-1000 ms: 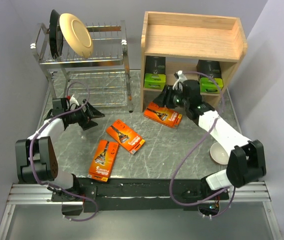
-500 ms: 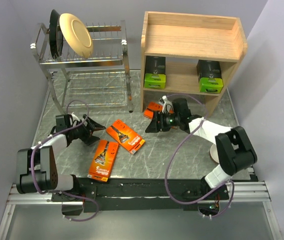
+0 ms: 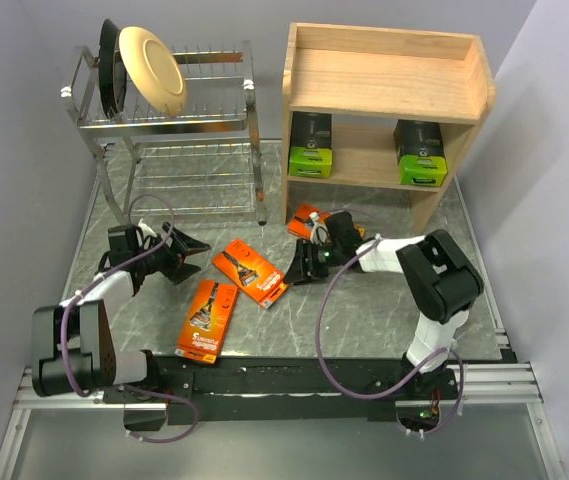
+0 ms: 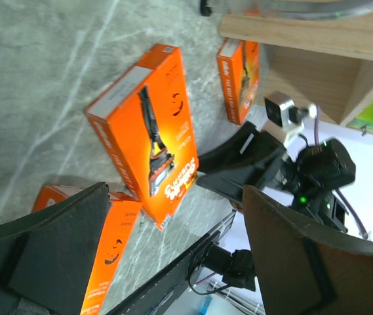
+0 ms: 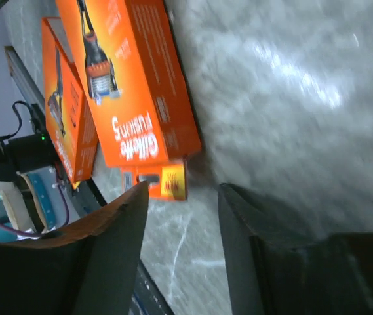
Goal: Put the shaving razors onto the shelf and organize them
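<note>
The right gripper (image 3: 297, 270), jaws spread and empty, had swung from the shelf (image 3: 388, 78) back to the centre orange pack (image 3: 252, 272), just beside its right end. The left gripper (image 3: 188, 256) stayed spread near the table (image 3: 364, 305) left edge. Two black packs (image 3: 311, 142) stood shelved; three orange remained unplaced.

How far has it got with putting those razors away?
Done: two black-and-green packs stand on the lower tier of the shelf. In hand: nothing is gripped. The right gripper is open beside the middle orange pack, and the left gripper is open too. Left: that pack, the nearer orange pack and the third orange pack by the shelf all lie on the table.
</note>
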Robot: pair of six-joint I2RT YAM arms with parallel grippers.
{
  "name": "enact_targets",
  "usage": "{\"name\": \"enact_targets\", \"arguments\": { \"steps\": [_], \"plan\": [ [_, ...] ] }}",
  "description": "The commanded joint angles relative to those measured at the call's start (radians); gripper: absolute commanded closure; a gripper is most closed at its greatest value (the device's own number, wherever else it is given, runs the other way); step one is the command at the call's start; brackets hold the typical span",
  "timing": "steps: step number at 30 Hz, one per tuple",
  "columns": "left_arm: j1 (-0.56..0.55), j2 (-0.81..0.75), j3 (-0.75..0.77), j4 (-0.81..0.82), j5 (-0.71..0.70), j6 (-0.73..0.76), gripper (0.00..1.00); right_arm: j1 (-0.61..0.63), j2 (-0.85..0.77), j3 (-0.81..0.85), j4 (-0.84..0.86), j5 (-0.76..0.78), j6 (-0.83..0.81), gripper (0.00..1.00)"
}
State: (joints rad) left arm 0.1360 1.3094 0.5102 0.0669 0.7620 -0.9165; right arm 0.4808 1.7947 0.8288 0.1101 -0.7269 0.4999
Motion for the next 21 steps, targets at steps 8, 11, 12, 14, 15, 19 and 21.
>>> {"name": "enact_targets", "arguments": {
  "steps": [8,11,12,14,15,19,21],
  "plan": [
    [-0.003,-0.131,-0.062,0.036,0.040,-0.108,0.06,0.021,0.075,0.096,-0.010,0.001,0.028,0.85],
    [-0.021,-0.116,-0.085,0.079,0.056,-0.146,0.04,0.022,0.042,0.115,-0.018,0.000,0.090,0.98],
    [-0.030,-0.107,-0.082,0.086,0.059,-0.153,0.03,0.024,0.023,0.121,-0.016,0.004,0.107,1.00],
    [-0.071,-0.069,-0.067,0.123,0.072,-0.162,0.03,0.024,0.008,0.147,-0.012,0.012,0.167,1.00],
    [-0.087,-0.053,-0.061,0.135,0.074,-0.168,0.03,0.027,-0.006,0.156,-0.001,0.012,0.187,1.00],
    [-0.130,0.042,0.000,0.142,0.072,-0.191,0.03,0.044,-0.035,0.193,0.016,0.023,0.275,1.00],
    [-0.154,0.094,0.022,0.155,0.074,-0.238,0.04,0.045,-0.055,0.199,0.020,0.035,0.328,1.00]
  ]
}}
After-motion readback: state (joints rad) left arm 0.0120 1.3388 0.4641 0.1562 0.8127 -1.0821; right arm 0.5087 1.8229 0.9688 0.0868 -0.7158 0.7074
